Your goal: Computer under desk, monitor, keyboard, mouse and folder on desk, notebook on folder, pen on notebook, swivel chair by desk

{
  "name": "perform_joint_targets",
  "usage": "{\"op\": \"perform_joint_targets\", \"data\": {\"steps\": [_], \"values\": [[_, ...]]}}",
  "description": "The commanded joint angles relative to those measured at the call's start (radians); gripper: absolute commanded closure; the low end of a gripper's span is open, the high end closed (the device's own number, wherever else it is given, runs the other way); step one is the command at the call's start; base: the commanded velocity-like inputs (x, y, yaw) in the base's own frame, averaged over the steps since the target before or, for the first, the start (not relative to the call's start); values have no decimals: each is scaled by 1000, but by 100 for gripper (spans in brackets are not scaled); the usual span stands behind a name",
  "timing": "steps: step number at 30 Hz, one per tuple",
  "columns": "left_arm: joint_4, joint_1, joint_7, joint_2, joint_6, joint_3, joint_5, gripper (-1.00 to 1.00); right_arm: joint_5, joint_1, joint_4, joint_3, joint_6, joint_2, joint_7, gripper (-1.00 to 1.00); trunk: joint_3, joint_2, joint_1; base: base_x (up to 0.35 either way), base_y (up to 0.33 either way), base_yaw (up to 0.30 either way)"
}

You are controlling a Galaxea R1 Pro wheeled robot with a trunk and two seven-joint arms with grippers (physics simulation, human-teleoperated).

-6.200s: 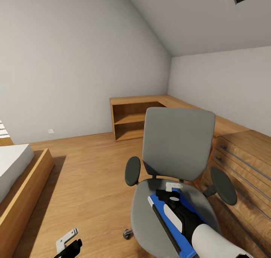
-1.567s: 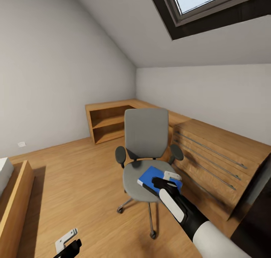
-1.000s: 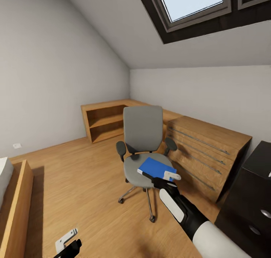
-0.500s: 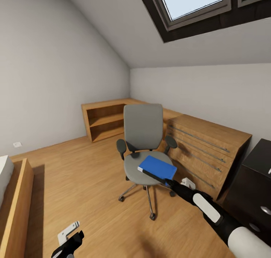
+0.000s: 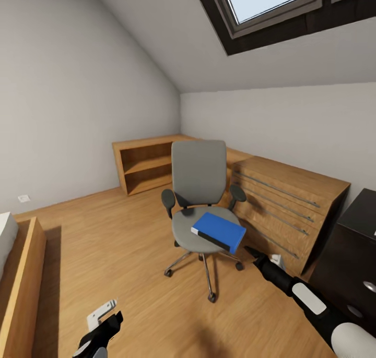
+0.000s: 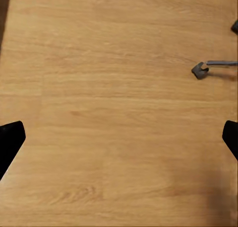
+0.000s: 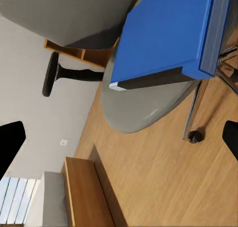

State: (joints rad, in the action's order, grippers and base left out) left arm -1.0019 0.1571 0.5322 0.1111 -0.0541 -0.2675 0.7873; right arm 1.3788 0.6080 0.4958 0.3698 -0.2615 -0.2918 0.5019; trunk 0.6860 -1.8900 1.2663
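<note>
Now the right gripper [image 5: 261, 257] has let go and moved back, fingers open. The blue folder [image 5: 219, 230] lies on the swivel chair [image 5: 201, 191], mid-frame, needing another grab. The left gripper [image 5: 102, 329], lower left, is open too.

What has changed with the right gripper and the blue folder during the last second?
The right gripper has let go of the folder and drawn back toward the robot, lower and to the right; it now hangs open, short of the swivel chair. The folder has stayed on the grey seat, overhanging its front edge. The left gripper remains low over the floor, open.
</note>
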Motion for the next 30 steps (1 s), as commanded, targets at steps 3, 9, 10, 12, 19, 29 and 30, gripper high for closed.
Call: {"op": "perform_joint_targets", "data": {"steps": [3, 9, 10, 12, 19, 29, 30], "values": [[-409, -84, 11, 49, -260, -26, 16, -100, 11, 1, -11, -18, -1, -1, 17, -100, 11, -22, 12, 0, 0, 0], [-599, -117, 13, 28, -479, 15, 97, -100, 12, 1, -12, -22, -8, -2, 17, -100, 29, -64, 35, 0, 0, 0], [-606, -118, 13, 23, -488, 20, 114, -100, 12, 1, -12, -23, -9, -2, 17, -100, 32, -71, 38, 0, 0, 0], [-612, -119, 12, 18, -497, 28, 135, -100, 12, 1, -12, -23, -10, -3, 17, -100, 39, -85, 46, 0, 0, 0], [-613, -120, 15, 24, -502, 29, 142, -100, 14, 1, -13, -34, -10, -8, 16, -100, 61, -134, 73, 0, 0, 0], [-613, -120, 15, 45, -501, 31, 147, -100, 14, 1, -12, -90, 6, 1, -41, -100, 92, -204, 111, 0, 0, 0], [-613, -120, 15, 45, -501, 31, 147, -100, 13, 1, -12, -93, 7, 2, -42, -100, 95, -211, 115, 0, 0, 0]]}}
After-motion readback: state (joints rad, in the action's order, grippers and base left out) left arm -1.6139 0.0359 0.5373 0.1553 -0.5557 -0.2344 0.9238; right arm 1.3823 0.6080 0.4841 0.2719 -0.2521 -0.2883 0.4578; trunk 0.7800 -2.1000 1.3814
